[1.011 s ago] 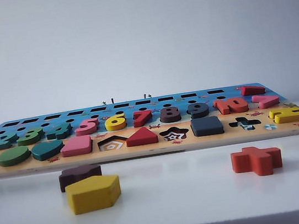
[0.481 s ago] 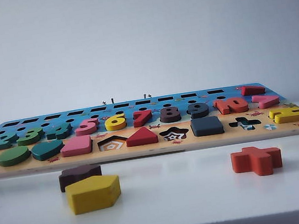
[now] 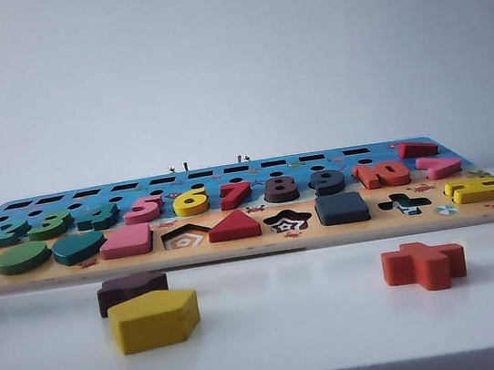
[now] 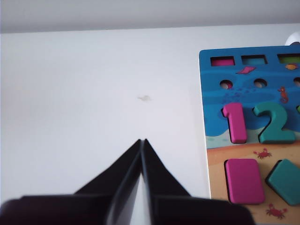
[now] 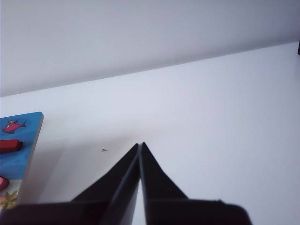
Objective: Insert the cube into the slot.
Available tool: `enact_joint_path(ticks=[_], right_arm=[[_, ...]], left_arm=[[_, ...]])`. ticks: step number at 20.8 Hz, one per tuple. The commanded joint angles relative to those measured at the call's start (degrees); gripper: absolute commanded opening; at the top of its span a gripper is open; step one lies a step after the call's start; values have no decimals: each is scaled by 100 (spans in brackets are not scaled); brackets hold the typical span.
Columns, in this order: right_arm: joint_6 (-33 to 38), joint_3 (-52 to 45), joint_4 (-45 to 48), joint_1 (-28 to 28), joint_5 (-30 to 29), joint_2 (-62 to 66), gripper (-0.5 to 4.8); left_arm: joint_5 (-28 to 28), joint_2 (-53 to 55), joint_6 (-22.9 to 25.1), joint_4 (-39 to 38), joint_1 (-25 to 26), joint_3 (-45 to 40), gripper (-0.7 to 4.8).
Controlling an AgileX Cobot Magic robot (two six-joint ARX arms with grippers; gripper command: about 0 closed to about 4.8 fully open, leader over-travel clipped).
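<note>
The cube (image 3: pixel 342 207) sits down in its slot in the front row of the board (image 3: pixel 256 246), so the slot's floor is covered. At its nine o'clock is the star cut-out (image 3: pixel 287 221), at its three o'clock the cross cut-out (image 3: pixel 404 204). Further along at nine o'clock come a red triangle (image 3: pixel 234 226), an empty pentagon cut-out (image 3: pixel 185 237) and a pink square (image 3: pixel 127 241).

On the table (image 3: pixel 294 325) in front of the board lie three loose blocks — a yellow pentagon (image 3: pixel 154 319) with a brown lobed block (image 3: pixel 131 289) touching it at its eleven o'clock, and a red cross (image 3: pixel 424 264) well apart at three o'clock.

Neither arm shows in the exterior view. The left gripper (image 4: pixel 142 140) is clenched tip to tip with nothing in it, over bare table just beside the board's edge near the pink 1 (image 4: pixel 235 123). The right gripper (image 5: pixel 140 145) is likewise pinched shut and empty — over bare table off the board's other end.
</note>
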Motion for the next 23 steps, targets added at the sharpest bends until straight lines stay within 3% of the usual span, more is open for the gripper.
enact_joint_path(ticks=[1,23], right_arm=[[-20,-22,52,2,17,-11,0],[-20,-22,33,-7,17,-11,0]], left_arm=[[24,2,20,-59,4,-42,17],[170,2,22,-98,4,-42,17]])
